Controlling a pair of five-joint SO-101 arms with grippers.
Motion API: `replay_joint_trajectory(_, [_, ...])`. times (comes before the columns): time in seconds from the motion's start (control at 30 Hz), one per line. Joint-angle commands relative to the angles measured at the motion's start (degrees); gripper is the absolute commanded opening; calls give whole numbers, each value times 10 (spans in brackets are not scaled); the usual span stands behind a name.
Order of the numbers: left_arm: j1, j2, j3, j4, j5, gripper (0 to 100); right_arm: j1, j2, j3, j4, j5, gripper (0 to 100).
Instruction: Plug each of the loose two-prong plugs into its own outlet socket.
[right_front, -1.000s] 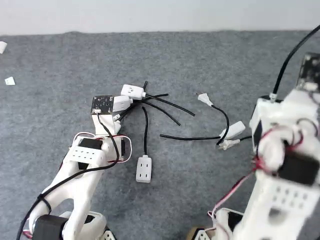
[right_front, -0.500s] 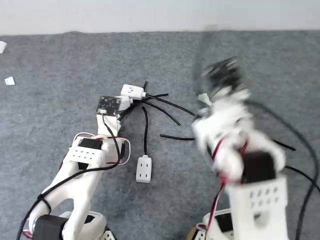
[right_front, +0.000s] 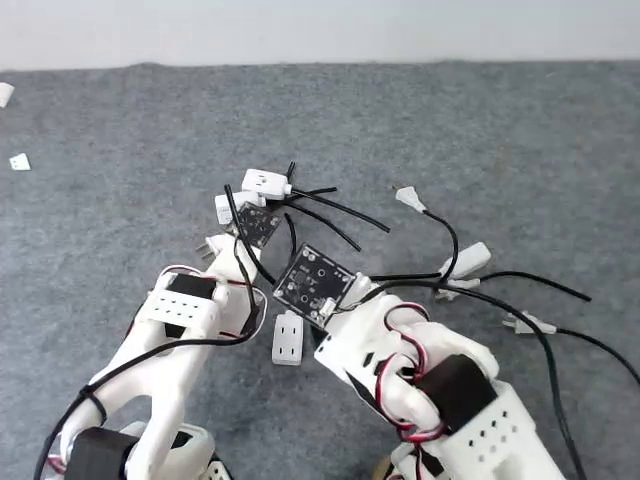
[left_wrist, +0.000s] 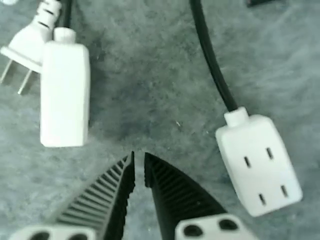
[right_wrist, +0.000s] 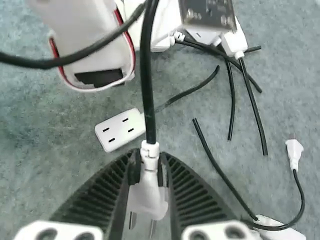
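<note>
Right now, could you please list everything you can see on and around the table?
table: one, grey carpet-like top, under everything.
outlet sockets: four, white; one between the arms, two together at mid-table, one to the right.
two-prong plugs: at least four, white; one loose right of centre, one far right, one beside a socket, one held.
black cords: several, trailing across mid-table.
white scraps: two, far left edge.
left arm: white, lower left; jaws shut on nothing, just above the table.
right arm: white, lower centre; jaws shut on one two-prong plug.
</note>
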Motion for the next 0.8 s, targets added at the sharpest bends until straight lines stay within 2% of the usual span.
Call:
replay_joint_trajectory(0.0, [18,-4,-20,18,-41,27,-1,-5,22,-58,3,8])
replay_joint_trajectory(0.13, [40,-4,-15,33,-84,13,10,-5,53,-116,-26,8])
replay_joint_trajectory(0.33, [43,-4,-15,33,-88,13,55,-4,56,-155,-72,8])
replay_joint_trajectory(0.57, [45,-10,-8,36,-110,13,52,45,56,-184,-78,9])
replay_joint_trajectory(0.77, [62,-116,66,14,-113,13,31,125,53,-226,-90,9])
